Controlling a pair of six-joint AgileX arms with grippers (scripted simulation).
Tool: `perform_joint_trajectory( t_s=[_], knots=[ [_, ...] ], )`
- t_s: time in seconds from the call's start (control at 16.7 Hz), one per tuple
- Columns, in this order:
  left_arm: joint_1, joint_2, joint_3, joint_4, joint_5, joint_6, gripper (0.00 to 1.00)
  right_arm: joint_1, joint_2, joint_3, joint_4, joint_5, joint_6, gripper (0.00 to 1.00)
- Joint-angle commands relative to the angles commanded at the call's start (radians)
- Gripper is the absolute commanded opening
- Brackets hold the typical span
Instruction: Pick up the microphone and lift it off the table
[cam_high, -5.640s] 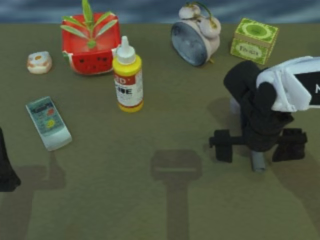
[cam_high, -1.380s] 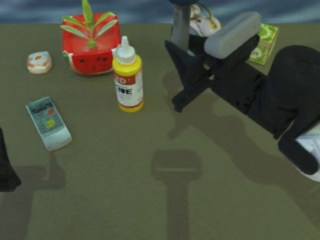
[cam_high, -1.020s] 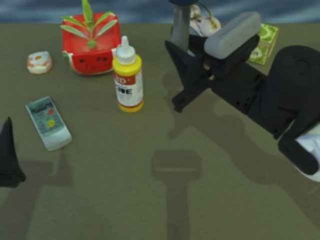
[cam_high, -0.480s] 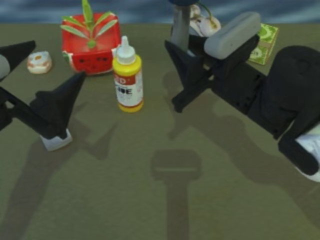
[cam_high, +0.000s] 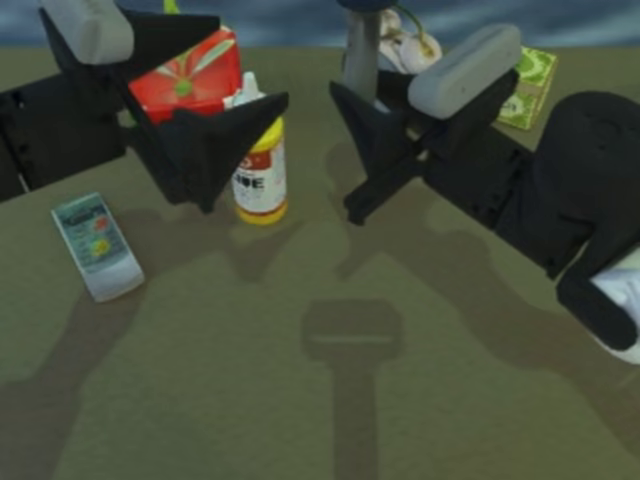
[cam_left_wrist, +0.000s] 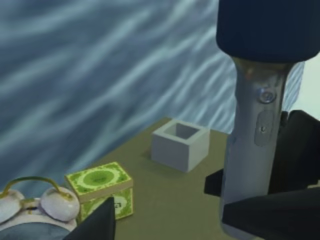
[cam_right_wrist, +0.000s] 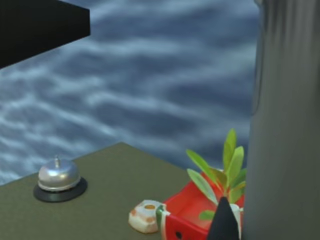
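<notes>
Left gripper (cam_high: 205, 130) nearer slim metallic microphone (cam_high: 362, 45)

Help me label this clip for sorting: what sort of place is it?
Most likely a rendered tabletop test scene, not a real room: a flat olive-green table against a wavy blue backdrop, strewn with unrelated items such as a yellow squeeze bottle, a white-and-teal remote control and a green patterned box.
</notes>
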Motion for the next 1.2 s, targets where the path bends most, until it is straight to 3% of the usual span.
perform_joint_trajectory(
  t_s=[0.12, 0.48, 0.96, 1.2],
  knots=[
    [-0.008, 0.033, 0.023, 0.015, 0.022, 0.002, 1.0, 0.0, 0.0, 0.0, 0.0, 0.0, 0.0, 0.0],
    [-0.016, 0.049, 0.034, 0.019, 0.013, 0.002, 1.0, 0.0, 0.0, 0.0, 0.0, 0.0, 0.0, 0.0],
    [-0.197, 0.318, 0.252, 0.079, -0.16, -0.007, 1.0, 0.0, 0.0, 0.0, 0.0, 0.0, 0.0, 0.0],
    [-0.224, 0.354, 0.282, 0.087, -0.186, -0.008, 1.0, 0.0, 0.0, 0.0, 0.0, 0.0, 0.0, 0.0]
  ],
)
